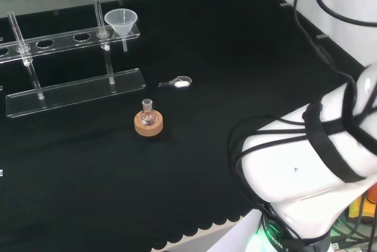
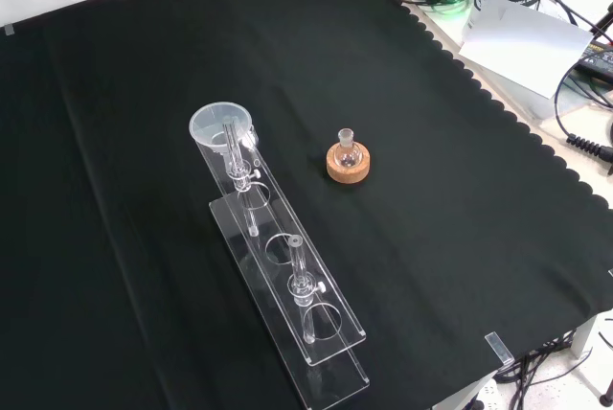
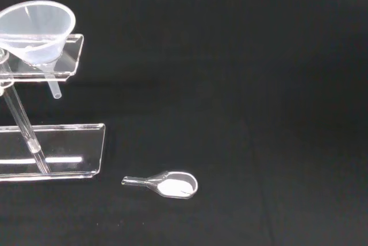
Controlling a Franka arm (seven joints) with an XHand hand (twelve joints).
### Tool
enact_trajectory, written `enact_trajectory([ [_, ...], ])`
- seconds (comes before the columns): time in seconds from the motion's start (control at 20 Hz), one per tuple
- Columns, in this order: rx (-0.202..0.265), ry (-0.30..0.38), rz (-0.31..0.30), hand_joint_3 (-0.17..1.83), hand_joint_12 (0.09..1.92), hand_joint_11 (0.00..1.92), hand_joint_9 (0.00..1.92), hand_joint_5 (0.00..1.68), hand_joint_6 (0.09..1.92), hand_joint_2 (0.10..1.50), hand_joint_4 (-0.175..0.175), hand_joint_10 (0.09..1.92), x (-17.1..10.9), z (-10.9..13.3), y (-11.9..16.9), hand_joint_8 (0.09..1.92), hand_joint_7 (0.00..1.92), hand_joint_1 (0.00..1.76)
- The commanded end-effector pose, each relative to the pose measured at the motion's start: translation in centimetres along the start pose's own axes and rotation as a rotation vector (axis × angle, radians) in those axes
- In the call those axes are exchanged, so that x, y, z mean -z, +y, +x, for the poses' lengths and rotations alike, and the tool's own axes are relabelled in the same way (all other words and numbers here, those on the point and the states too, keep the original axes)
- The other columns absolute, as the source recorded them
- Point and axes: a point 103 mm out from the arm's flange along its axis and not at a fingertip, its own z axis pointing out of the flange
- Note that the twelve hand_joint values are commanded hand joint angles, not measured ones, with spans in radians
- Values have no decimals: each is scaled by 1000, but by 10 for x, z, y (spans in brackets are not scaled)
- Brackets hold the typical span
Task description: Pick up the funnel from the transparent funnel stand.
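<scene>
1. The desk (image 1: pixel 235 57) is covered with black cloth.
2. The transparent funnel stand (image 1: pixel 70 63) is seen at the left of the head view.
3. The funnel (image 1: pixel 121 21) is seated upright in the stand's end hole.
4. A small flask (image 1: pixel 147 112) is set on a cork ring (image 1: pixel 148 126).
5. A clear spoon (image 1: pixel 177 82), apparently holding white powder, lies nearby.
6. The hand's state cannot be told.

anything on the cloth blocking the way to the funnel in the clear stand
Nothing visible does. The funnel sits in the end hole of the stand; the spoon and the flask on its cork ring lie low, apart from it.
</scene>
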Motion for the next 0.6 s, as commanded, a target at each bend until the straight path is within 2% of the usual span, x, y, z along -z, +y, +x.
enact_trajectory([
  [0.05, 67, -37, 22, 289, 1331, 99, 279, 275, 87, 1208, 20, 593, -13, 78, 88, 449, 109, 0],
  [0.25, 113, -57, 57, 287, 1334, 96, 277, 264, 87, 1199, 18, 591, -28, 116, 105, 453, 111, 0],
  [0.6, 174, -66, 119, 275, 1345, 89, 278, 239, 87, 1165, 10, 594, -54, 156, 124, 462, 116, 0],
])
